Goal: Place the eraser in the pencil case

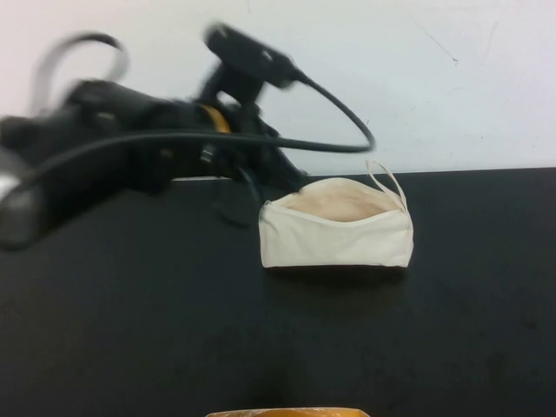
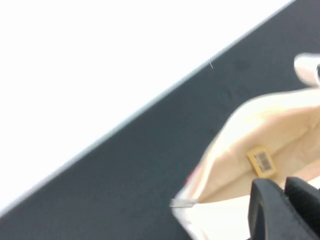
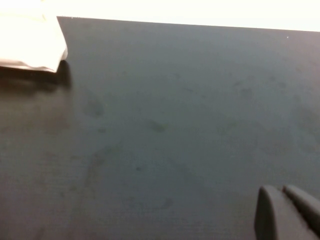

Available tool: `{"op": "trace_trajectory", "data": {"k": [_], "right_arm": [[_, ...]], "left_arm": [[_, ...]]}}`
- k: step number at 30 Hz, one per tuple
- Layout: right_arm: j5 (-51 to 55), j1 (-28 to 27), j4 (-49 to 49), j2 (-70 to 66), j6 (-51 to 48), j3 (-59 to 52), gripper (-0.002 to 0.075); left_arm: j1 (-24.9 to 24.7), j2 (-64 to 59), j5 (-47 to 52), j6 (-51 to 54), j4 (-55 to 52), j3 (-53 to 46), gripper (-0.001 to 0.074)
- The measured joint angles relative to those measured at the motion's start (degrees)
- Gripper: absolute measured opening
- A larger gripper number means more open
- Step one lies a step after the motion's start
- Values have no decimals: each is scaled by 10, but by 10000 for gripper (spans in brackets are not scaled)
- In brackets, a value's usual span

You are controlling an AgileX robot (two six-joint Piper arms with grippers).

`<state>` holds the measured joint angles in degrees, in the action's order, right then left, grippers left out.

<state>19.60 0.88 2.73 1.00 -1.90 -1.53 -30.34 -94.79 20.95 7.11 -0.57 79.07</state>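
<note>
The cream pencil case (image 1: 337,233) stands on the black table (image 1: 130,330) with its zip open and its loop strap (image 1: 388,182) at the far right end. In the left wrist view the pale-yellow eraser (image 2: 261,161) with a barcode label lies inside the pencil case (image 2: 240,135) on the beige lining. My left gripper (image 2: 284,192) is shut and empty high above the table, clear of the eraser. In the high view the left gripper (image 1: 282,181) is up and to the left of the case and the arm is blurred. My right gripper (image 3: 283,192) is shut over bare table, away from the case (image 3: 30,45).
A white wall (image 1: 434,78) runs behind the table's far edge. The left arm's cable (image 1: 343,113) loops above the case. An orange object (image 1: 287,412) shows at the near edge of the table.
</note>
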Motion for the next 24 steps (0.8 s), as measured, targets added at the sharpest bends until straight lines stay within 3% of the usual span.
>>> {"op": "trace_trajectory", "data": {"k": [8,12,16,24], "right_arm": [[0,0,0,0,0,0,-1],[0,0,0,0,0,0,-1],[0,0,0,0,0,0,-1],[0,0,0,0,0,0,-1]], "left_arm": [[5,203,14,1,0,-104,0],[5,269,73,1,1,-140,0],[5,295,146,0,-37,-149,0],[5,298,191,-26,-185,-149,-1]]}}
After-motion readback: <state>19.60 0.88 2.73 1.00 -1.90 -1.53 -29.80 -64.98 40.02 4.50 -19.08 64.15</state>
